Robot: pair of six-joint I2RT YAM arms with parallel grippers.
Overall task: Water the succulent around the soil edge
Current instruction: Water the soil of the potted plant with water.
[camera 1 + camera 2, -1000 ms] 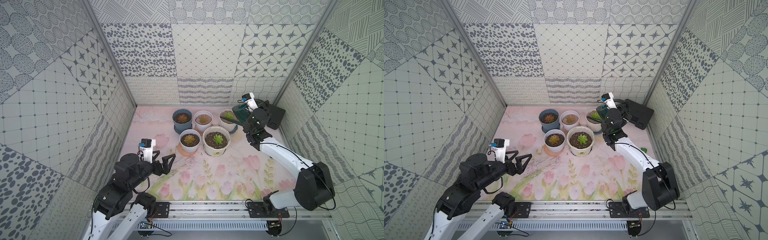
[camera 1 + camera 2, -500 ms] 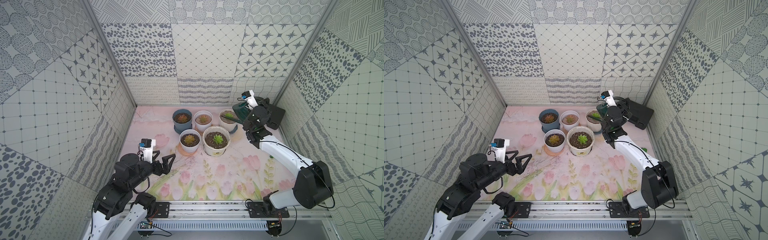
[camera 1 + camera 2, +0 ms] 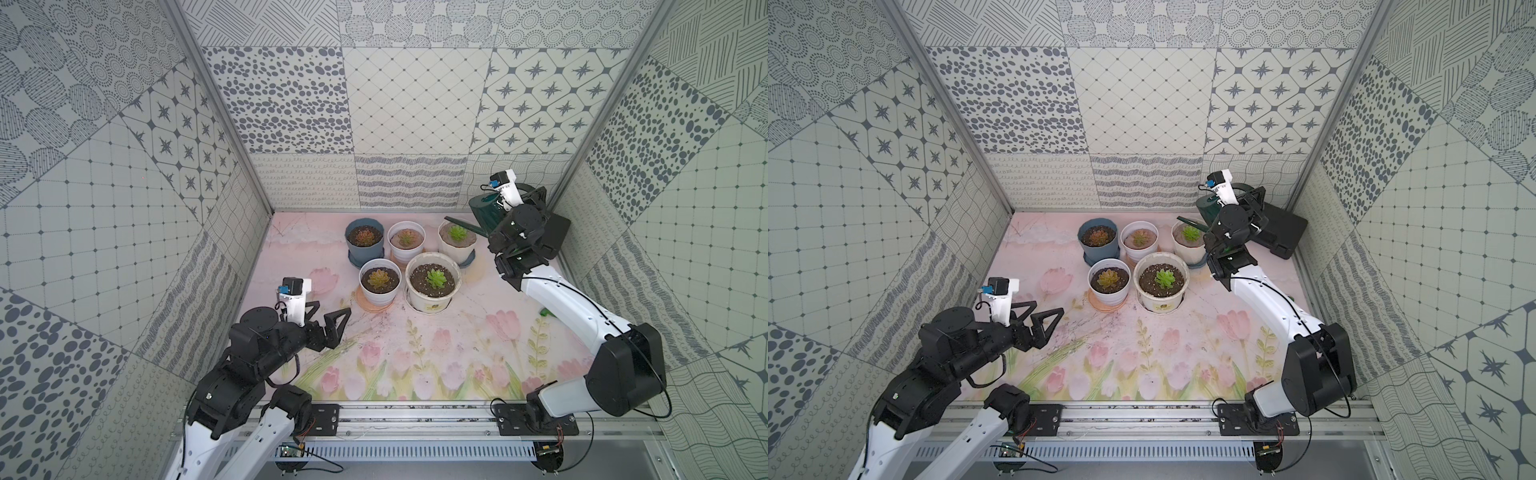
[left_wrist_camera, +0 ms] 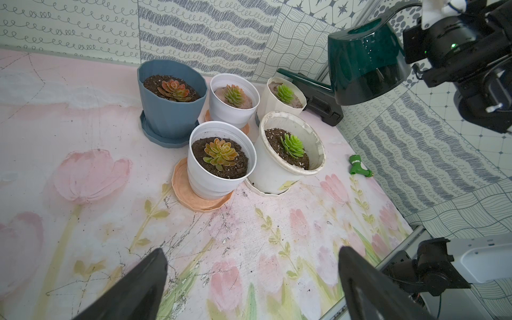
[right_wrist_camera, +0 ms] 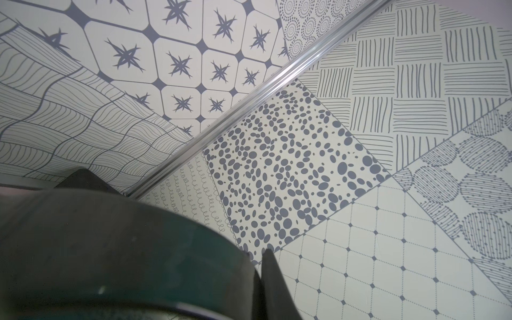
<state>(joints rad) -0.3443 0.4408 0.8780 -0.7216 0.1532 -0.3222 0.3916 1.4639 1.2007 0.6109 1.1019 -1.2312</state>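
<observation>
Clamping the green watering can [image 3: 484, 209] is the right tool [image 3: 535, 196]; the left tool [image 3: 332, 308] gapes empty.

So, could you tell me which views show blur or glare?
Both top views: evenly lit, sharp. Left wrist view: nearest white pot crisp, a glint on the watering can, the left hand blurred close to the lens. Right wrist view: wall sharp, the can a dark out-of-focus mass.

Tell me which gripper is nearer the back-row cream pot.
Right. The right gripper holds the watering can beside the cream pot; the left gripper sits open, far off near the front.
</observation>
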